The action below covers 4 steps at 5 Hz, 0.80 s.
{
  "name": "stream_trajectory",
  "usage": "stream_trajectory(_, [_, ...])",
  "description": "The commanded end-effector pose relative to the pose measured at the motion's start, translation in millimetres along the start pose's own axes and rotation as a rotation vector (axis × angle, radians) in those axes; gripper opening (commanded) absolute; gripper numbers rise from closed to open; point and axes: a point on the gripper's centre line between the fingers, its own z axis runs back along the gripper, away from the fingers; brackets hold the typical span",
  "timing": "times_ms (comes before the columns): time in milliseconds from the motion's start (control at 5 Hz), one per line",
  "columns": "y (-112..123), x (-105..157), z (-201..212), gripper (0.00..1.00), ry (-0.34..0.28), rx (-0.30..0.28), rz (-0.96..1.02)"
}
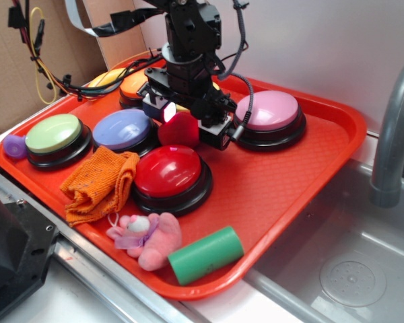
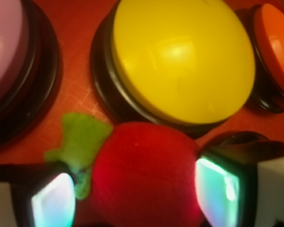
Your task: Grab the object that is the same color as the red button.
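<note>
Tool (image 2: 142, 189) clamped on the strawberry (image 2: 142, 177), one pad (image 2: 54, 203) at the leaf side and the other (image 2: 217, 191) at the opposite flank, both pressed against the red plush with no gap showing. Green leaves (image 2: 80, 142) sticking out past the left pad. Grasp apparently made, then; left to do, by the look of it, only the lift clear of the tray, if not already begun — hard to tell whether the plush is touching the tray or just off it. In the exterior view, tool (image 1: 188, 124) pointing steeply down from a dark arm (image 1: 188, 40) reaching in over the far edge of the tray (image 1: 289, 182), strawberry (image 1: 179, 130) hanging in it near the tray's middle. Directly toward the near edge, just beside it, the red button (image 1: 170, 171). Close by in the wrist view, a yellow button (image 2: 180, 56), an orange button (image 2: 277, 47) and a pink button (image 2: 7, 47). Nearer the tray's front edge, an orange cloth (image 1: 97, 182), a pink plush toy (image 1: 151, 239) and a green cylinder (image 1: 205, 254).
</note>
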Motion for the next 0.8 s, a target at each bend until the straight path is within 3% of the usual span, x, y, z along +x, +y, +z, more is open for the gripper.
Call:
stream_trajectory(0, [5.4,11.2,7.7,0.00,-0.023,0.033,0.065])
stream_trajectory(400, [8.1,10.5,7.0,0.00,0.002,0.047,0.108])
stream_trajectory(600, [13.3,7.9,13.5,0.00,0.023,-0.004,0.135])
